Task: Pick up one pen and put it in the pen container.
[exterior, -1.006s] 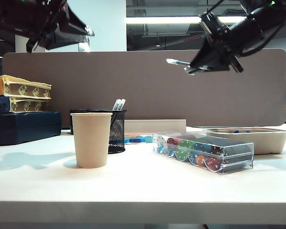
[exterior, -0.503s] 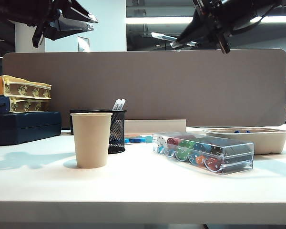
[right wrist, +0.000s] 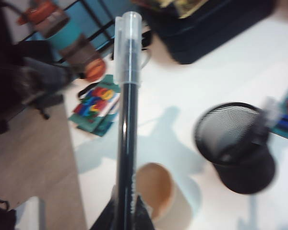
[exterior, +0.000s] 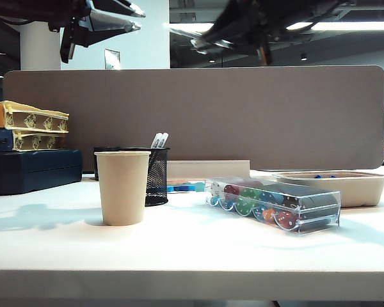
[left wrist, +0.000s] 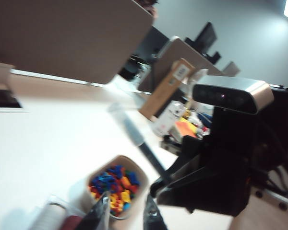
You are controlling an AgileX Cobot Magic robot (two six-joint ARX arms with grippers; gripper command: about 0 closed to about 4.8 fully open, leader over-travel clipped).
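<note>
My right gripper pinches the pen by its dark end, high above the pen container. The pen looks light, stiff and slippery, so I squeeze firmly. My left gripper hangs spread apart and holds nothing.

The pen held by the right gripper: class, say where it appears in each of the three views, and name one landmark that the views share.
Exterior view: the pen juts left from the right gripper, high above the divider.
Left wrist view: the pen slants up from the right gripper, above the beige tray.
Right wrist view: the pen runs up the middle.
Shared landmark: the pen itself.
</note>
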